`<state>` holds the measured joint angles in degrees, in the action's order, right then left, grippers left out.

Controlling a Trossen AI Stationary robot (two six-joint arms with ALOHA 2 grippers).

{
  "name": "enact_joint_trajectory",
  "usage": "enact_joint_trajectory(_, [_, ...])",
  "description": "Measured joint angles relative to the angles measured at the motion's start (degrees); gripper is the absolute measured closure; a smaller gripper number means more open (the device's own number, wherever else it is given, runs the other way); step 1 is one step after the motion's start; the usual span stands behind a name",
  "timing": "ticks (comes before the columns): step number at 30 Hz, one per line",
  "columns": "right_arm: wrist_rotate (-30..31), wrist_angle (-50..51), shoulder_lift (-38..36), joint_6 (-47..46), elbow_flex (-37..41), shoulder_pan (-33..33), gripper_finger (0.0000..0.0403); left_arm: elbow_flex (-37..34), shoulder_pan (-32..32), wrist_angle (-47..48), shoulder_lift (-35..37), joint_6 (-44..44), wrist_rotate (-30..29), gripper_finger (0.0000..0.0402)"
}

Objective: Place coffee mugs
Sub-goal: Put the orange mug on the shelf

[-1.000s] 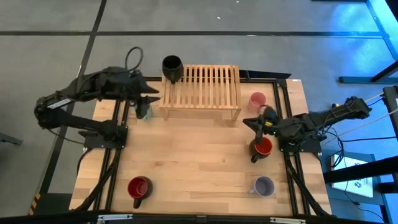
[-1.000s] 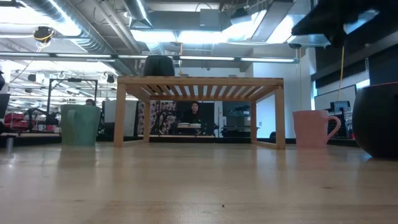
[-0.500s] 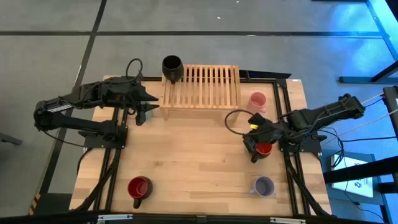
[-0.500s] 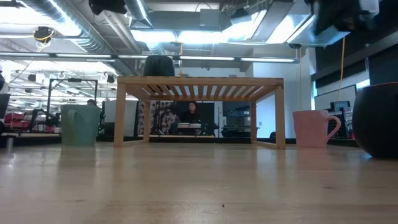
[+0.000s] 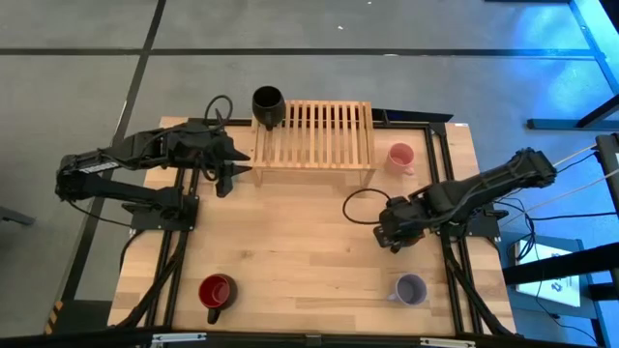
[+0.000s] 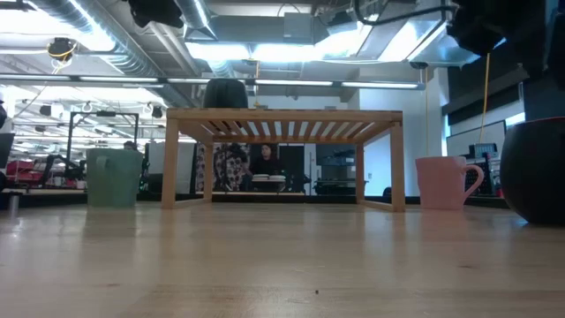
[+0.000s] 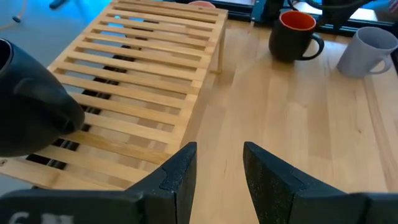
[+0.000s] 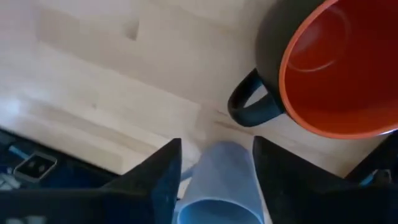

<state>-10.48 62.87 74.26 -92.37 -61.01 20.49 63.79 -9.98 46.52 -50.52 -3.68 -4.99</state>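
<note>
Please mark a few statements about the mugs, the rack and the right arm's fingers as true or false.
1. The black mug stands on the wooden rack. True.
2. The pink mug is on the rack. False: it stands on the table beside the rack.
3. The right gripper is shut on the orange-red mug. False: its fingers are apart, and the mug sits beside them.
4. The dark red mug stands on the table. True.

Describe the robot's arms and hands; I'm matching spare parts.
Both arms are dark, jointed links with black cables looping beside them. The left arm carries a pale label strip near its base. Each hand, the left hand and the right hand, has two dark, flat, blunt fingers.
</note>
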Motion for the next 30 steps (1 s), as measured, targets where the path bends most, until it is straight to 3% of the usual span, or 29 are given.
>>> enact_joint_trajectory(7, [3.6, 0.77, 4.28, -12.51, 0.0, 6.46, 0.0207, 0.0, 0.0, -0.33, 0.0, -2.25, -0.02, 0.0276])
enact_joint_trajectory(16, [14.22, 2.85, 10.12, -29.19, 0.0, 12.68, 0.022, 0.0, 0.0, -2.2, 0.0, -2.21, -0.04, 0.0276])
enact_joint_trajectory(30, [16.73, 5.25, 17.18, -31.04, 0.0, 12.55, 0.0225, 0.0, 0.0, -2.43, 0.0, -0.68, -0.37, 0.0276])
